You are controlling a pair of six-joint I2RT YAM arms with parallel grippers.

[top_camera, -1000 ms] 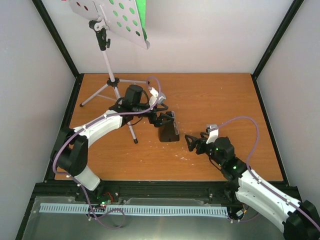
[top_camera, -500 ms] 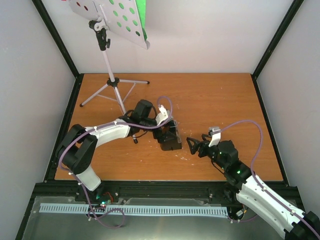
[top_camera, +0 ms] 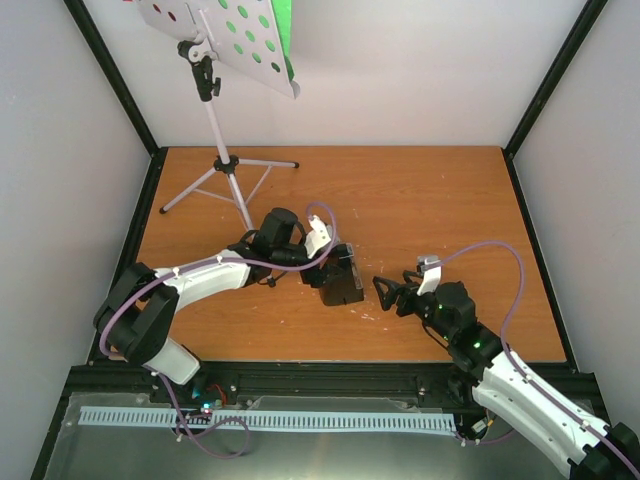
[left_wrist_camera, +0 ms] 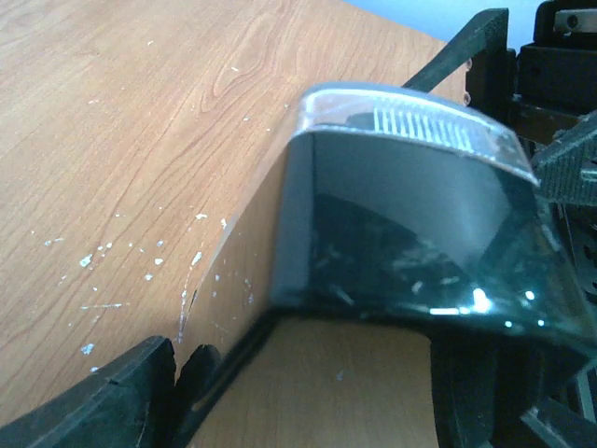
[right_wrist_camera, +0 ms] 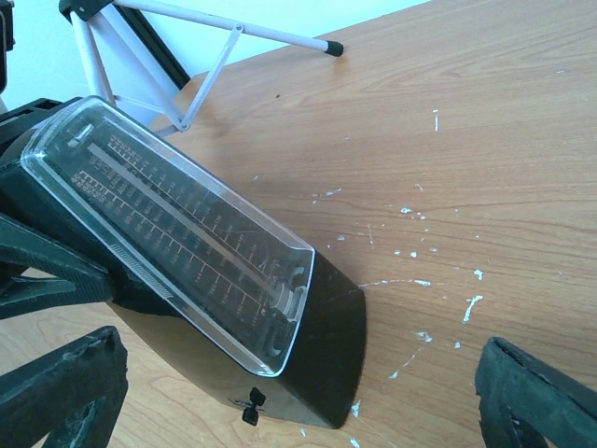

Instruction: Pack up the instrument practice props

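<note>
Nearest, the right claw (top_camera: 383, 291) is spread wide, just beside the metronome (top_camera: 340, 280) but apart from it. The black metronome is pinched by the left claw (top_camera: 322, 262) and tilted over the tabletop (top_camera: 440, 200). Fine marks under its clear cover cannot be read. Farthest, at the back left, a green sheet (top_camera: 284, 28) is held on the music stand (top_camera: 215, 115).

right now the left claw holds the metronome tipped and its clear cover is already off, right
Not quite. The clear cover is on, fitted over the scale face of the metronome, as the right wrist view shows. The left claw does hold it tipped.
</note>
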